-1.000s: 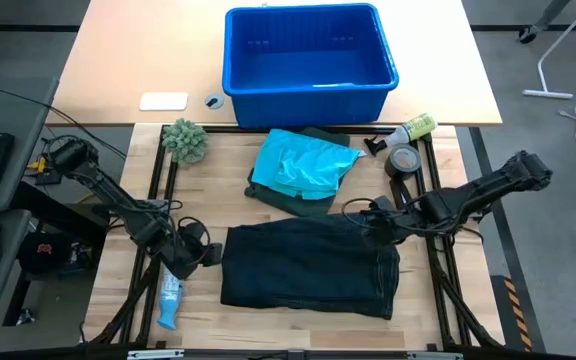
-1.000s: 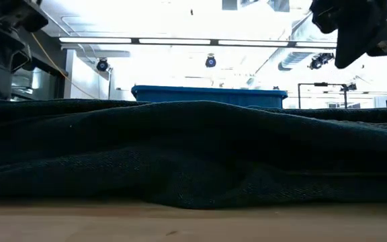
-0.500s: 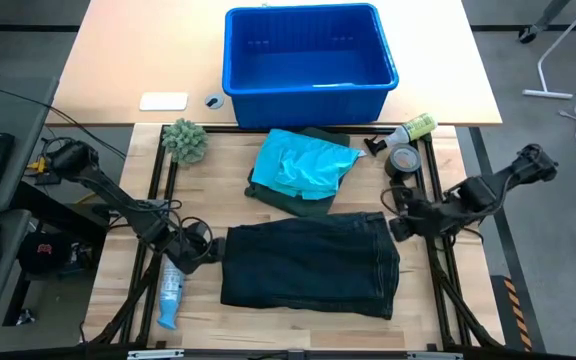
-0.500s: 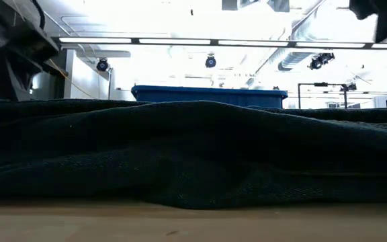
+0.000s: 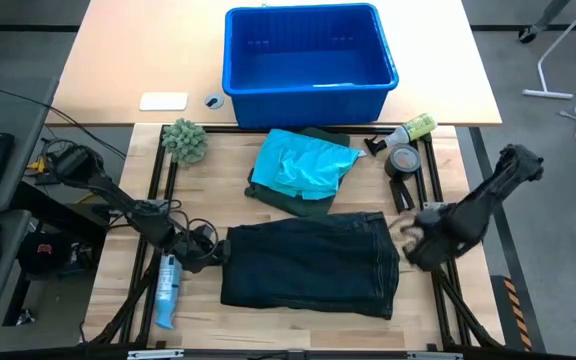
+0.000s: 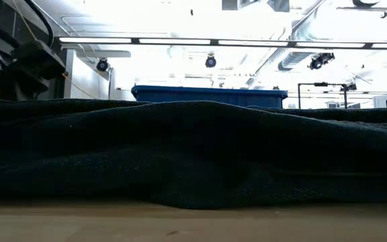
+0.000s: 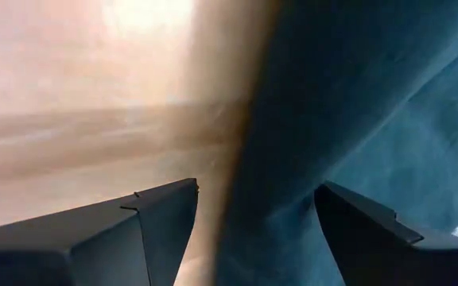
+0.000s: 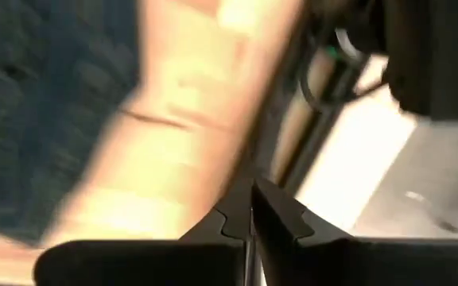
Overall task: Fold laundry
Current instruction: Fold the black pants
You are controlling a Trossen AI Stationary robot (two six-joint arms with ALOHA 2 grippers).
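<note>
Dark blue denim garment (image 5: 310,264) is laid flat as a folded rectangle on the near half of the wooden table (image 5: 268,322); the low view is filled by its fabric (image 6: 193,154). A turquoise piece (image 5: 303,162) is bunched on top of a dark green piece (image 5: 286,197), just behind the flat garment and in front of the blue bin (image 5: 310,62). The left gripper (image 5: 211,257) is held low at the flat garment's left edge, fingers spread apart, with the cloth edge (image 7: 356,119) seen between them in the left wrist view; nothing is clamped. The right gripper (image 5: 414,238) is positioned just off the garment's right edge, over the table's edge, fingers pressed together with nothing between them, as the right wrist view (image 8: 251,213) shows. A blue tube (image 5: 167,291) is seen lying near the left gripper. A fuzzy green ball (image 5: 185,140) is sat at the far left of the table, a tape roll (image 5: 403,160) and a small bottle (image 5: 413,129) at the far right.
</note>
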